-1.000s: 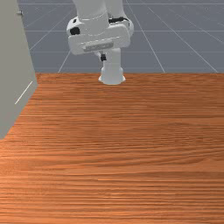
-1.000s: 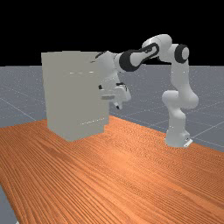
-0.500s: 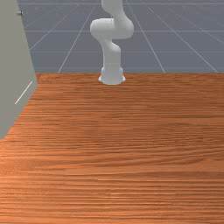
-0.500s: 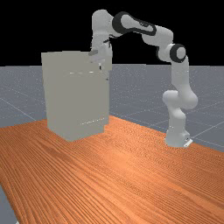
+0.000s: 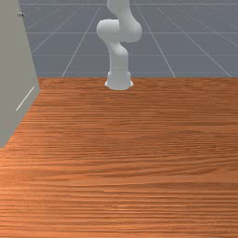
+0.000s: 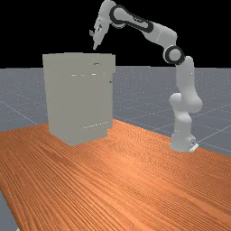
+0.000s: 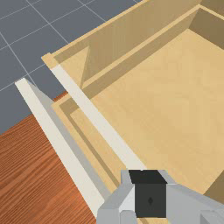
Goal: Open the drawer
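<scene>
My gripper [image 6: 94, 47] hangs above the pale grey cabinet [image 6: 76, 99] in the far view, pointing down with its fingers together and apart from the cabinet. In the wrist view the gripper [image 7: 150, 177] is shut over wood-coloured drawer interiors [image 7: 162, 96]. There, a pale panel [image 7: 57, 144] stands outermost; a narrow wooden space separates it from a pale strip [image 7: 96, 116]. A small dark handle [image 6: 96, 63] is on the cabinet's upper part, and another small dark piece [image 6: 110, 81] sits lower. The front view has a small knob [image 5: 21, 14] on the cabinet [image 5: 14, 60].
The orange-brown table [image 6: 131, 180] spreads in front of the cabinet. My arm's base [image 6: 182, 140] stands at the far view's right, with the forearm arching high toward the cabinet. Grey floor [image 7: 26, 39] lies beyond the drawer interiors.
From low at the cabinet's side, my hand has risen past its upper part to above the top, tilting as it went. The upper handle is uncovered. The cabinet looks unmoved.
</scene>
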You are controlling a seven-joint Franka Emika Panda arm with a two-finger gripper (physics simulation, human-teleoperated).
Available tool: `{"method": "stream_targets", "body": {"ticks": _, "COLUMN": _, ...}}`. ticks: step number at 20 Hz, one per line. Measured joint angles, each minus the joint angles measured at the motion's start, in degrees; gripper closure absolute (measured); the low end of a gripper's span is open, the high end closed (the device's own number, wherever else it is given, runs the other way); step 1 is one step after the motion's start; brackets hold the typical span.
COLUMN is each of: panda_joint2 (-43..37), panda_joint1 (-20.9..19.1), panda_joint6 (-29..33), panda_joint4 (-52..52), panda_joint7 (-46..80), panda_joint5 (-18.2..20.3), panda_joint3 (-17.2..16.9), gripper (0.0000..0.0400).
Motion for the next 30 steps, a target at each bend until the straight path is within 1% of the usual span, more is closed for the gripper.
{"method": "stream_targets", "body": {"ticks": 3, "panda_joint2": 0.18, "panda_joint1": -0.66, "panda_joint6": 1.26, "panda_joint4": -1.04, "panda_joint7": 0.15, "panda_joint5": -0.20, "panda_joint3": -0.37, "gripper": 0.0400}}
{"method": "stream_targets", "body": {"ticks": 8, "panda_joint2": -1.16, "panda_joint1": -0.52, "panda_joint6": 3.15, "panda_joint4": -4.35, "panda_joint7": 0.69, "panda_joint5": -0.11, "panda_joint3": 0.07, "gripper": 0.0393}}
{"method": "stream_targets", "body": {"ticks": 10, "panda_joint2": -1.35, "panda_joint1": -0.55, "panda_joint6": 3.35, "panda_joint4": -4.58, "panda_joint7": 0.84, "panda_joint5": -0.15, "panda_joint3": 0.70, "gripper": 0.0345}}
{"method": "stream_targets", "body": {"ticks": 12, "panda_joint2": -1.47, "panda_joint1": -0.75, "panda_joint6": 3.40, "panda_joint4": -4.65, "panda_joint7": 0.94, "panda_joint5": -0.12, "panda_joint3": 1.30, "gripper": 0.0309}}
{"method": "stream_targets", "body": {"ticks": 13, "panda_joint2": -1.81, "panda_joint1": -0.73, "panda_joint6": 3.16, "panda_joint4": -4.90, "panda_joint7": 0.99, "panda_joint5": -0.12, "panda_joint3": 1.65, "gripper": 0.0320}}
{"method": "stream_targets", "body": {"ticks": 16, "panda_joint2": -2.03, "panda_joint1": -1.03, "panda_joint6": 3.18, "panda_joint4": -5.12, "panda_joint7": 1.24, "panda_joint5": -0.22, "panda_joint3": 2.40, "gripper": 0.0305}}
{"method": "stream_targets", "body": {"ticks": 18, "panda_joint2": -2.75, "panda_joint1": -0.86, "panda_joint6": 2.78, "panda_joint4": -5.72, "panda_joint7": 1.87, "panda_joint5": -0.50, "panda_joint3": 3.28, "gripper": 0.0319}}
{"method": "stream_targets", "body": {"ticks": 20, "panda_joint2": -3.93, "panda_joint1": 0.01, "panda_joint6": 2.43, "panda_joint4": -6.87, "panda_joint7": 2.16, "panda_joint5": -0.63, "panda_joint3": 4.23, "gripper": 0.0366}}
{"method": "stream_targets", "body": {"ticks": 22, "panda_joint2": -4.33, "panda_joint1": 0.65, "panda_joint6": 2.65, "panda_joint4": -7.34, "panda_joint7": 2.18, "panda_joint5": -0.72, "panda_joint3": 4.63, "gripper": 0.0387}}
{"method": "stream_targets", "body": {"ticks": 26, "panda_joint2": -4.08, "panda_joint1": 0.27, "panda_joint6": 4.11, "panda_joint4": -8.15, "panda_joint7": 1.79, "panda_joint5": -1.51, "panda_joint3": 4.07, "gripper": 0.0398}}
{"method": "stream_targets", "body": {"ticks": 30, "panda_joint2": -5.59, "panda_joint1": 0.62, "panda_joint6": 7.70, "panda_joint4": -11.30, "panda_joint7": 1.55, "panda_joint5": -2.04, "panda_joint3": 3.82, "gripper": 0.0400}}
